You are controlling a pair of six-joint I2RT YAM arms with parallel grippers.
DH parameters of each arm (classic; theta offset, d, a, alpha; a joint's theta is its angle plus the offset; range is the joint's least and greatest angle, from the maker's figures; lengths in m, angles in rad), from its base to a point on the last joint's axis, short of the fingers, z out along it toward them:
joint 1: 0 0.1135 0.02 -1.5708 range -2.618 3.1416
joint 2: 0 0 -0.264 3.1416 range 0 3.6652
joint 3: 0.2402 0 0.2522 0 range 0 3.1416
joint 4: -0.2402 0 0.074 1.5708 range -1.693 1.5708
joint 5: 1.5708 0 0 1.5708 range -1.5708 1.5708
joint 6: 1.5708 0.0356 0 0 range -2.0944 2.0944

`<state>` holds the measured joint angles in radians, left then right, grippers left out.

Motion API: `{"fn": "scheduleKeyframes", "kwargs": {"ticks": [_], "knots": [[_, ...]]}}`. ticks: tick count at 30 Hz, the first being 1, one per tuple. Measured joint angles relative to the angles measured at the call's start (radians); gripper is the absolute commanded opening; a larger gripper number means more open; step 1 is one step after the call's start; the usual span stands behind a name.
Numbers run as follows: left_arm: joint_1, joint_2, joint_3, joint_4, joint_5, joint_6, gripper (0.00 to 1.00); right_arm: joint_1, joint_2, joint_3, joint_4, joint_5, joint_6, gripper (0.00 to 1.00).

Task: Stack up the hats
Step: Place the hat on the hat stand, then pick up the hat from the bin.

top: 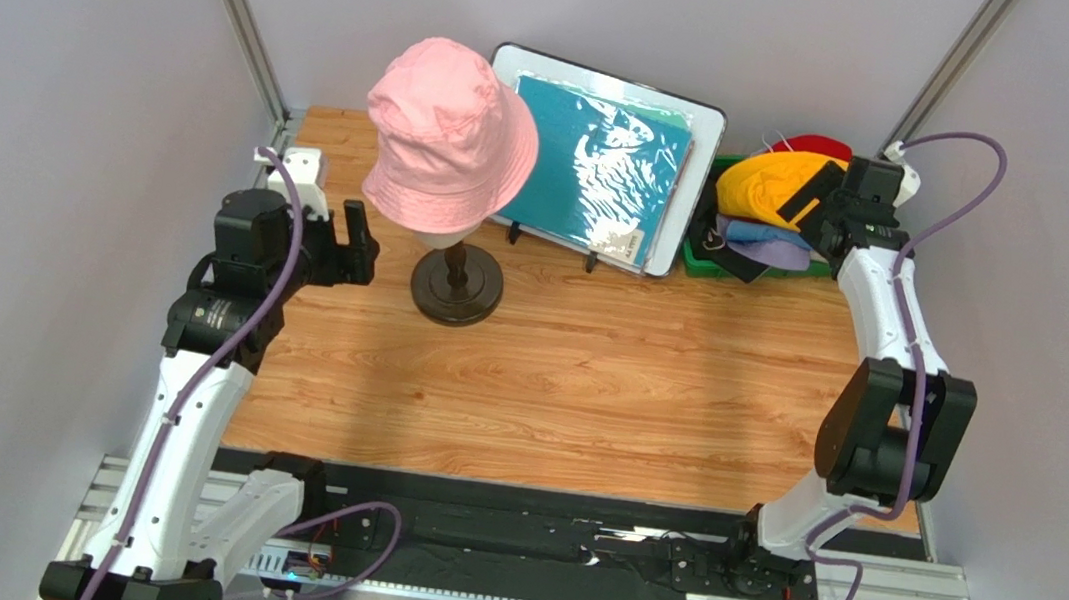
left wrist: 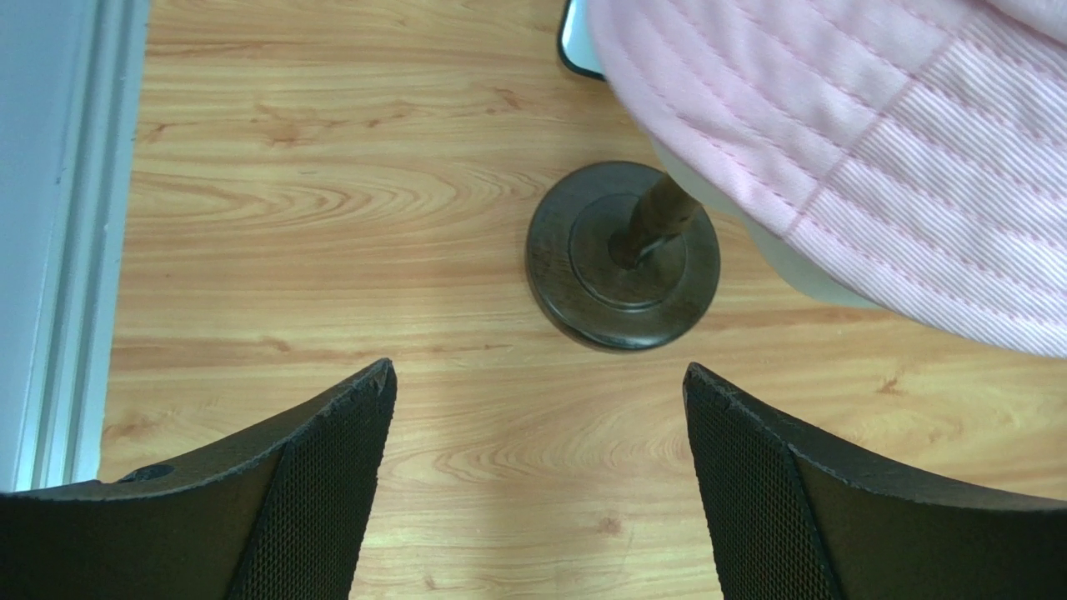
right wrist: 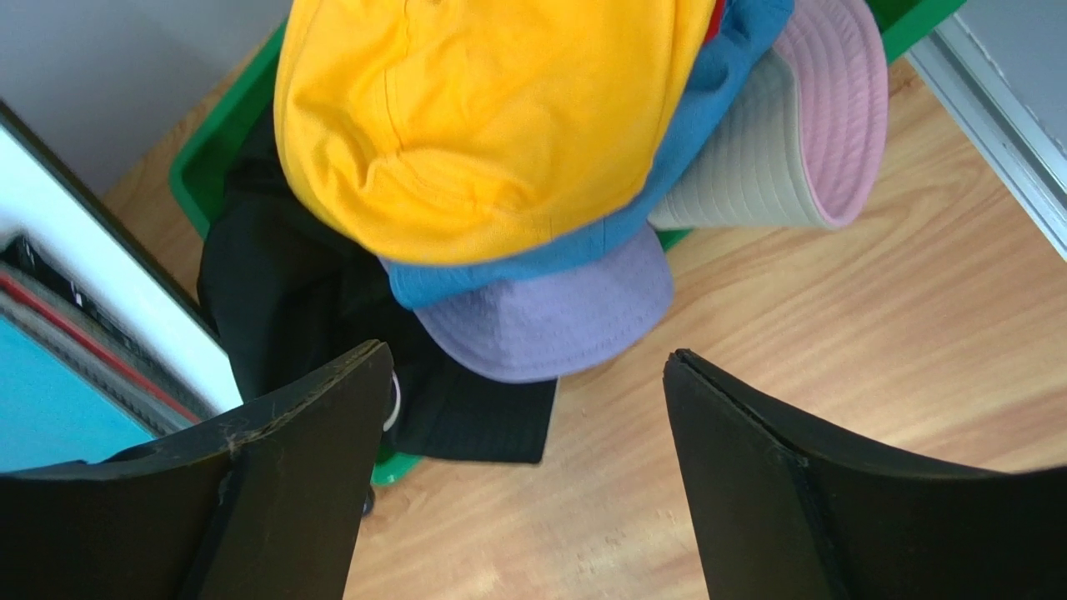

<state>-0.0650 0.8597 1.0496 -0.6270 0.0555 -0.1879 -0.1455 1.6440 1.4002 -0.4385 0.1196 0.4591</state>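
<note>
The pink hat (top: 449, 132) shows fine ribbing and rows of stitching. It covers a cream head (left wrist: 802, 269) on a dark brown base (left wrist: 623, 256). The worktop (top: 592, 382) is light wood with wavy grain. A teal sheet (top: 595, 156) sits in a white frame (top: 701, 183). In the green bin (right wrist: 213, 163) lie an orange-yellow hat (right wrist: 476, 113), a blue hat (right wrist: 601, 238), a lavender hat (right wrist: 551, 319), a black hat (right wrist: 301, 300), a beige hat (right wrist: 733, 188) and a red hat (top: 815, 145). The left claw (left wrist: 539, 381) and right claw (right wrist: 526, 363) are black.

The left arm (top: 185, 411) and right arm (top: 881, 298) have white links and black joints. A lavender cable (top: 968, 137) trails along each. The gripper fingers (left wrist: 319, 488) are black wedges, the left pair's inner faces finely meshed.
</note>
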Motion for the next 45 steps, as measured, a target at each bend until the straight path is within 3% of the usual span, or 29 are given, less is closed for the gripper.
{"fn": "scheduleKeyframes", "kwargs": {"ticks": [22,25,26,28,29,31,39,45], "knots": [[-0.037,0.023,0.0,-0.028,-0.038,0.016,0.89,0.0,0.261,0.146,0.102,0.132,0.138,0.68],[-0.037,0.024,0.0,-0.028,-0.038,0.016,0.89,0.0,0.282,0.156,0.104,0.137,0.146,0.55],[-0.037,0.024,0.0,-0.028,-0.038,0.016,0.89,0.0,0.287,0.162,0.105,0.137,0.146,0.4],[-0.038,0.024,0.0,-0.028,-0.038,0.016,0.89,0.001,0.303,0.179,0.106,0.136,0.147,0.24],[-0.038,0.024,0.0,-0.028,-0.038,0.016,0.89,0.001,0.311,0.186,0.108,0.136,0.148,0.1],[-0.038,0.024,0.0,-0.028,-0.038,0.016,0.89,0.001,0.32,0.199,0.109,0.138,0.148,0.0],[-0.038,0.023,0.0,-0.028,-0.029,0.016,0.89,0.011,0.31,0.249,0.099,0.134,0.109,0.0],[-0.038,-0.017,0.0,-0.028,-0.01,0.019,0.91,0.047,0.153,0.25,0.082,0.121,0.037,0.0]]}}
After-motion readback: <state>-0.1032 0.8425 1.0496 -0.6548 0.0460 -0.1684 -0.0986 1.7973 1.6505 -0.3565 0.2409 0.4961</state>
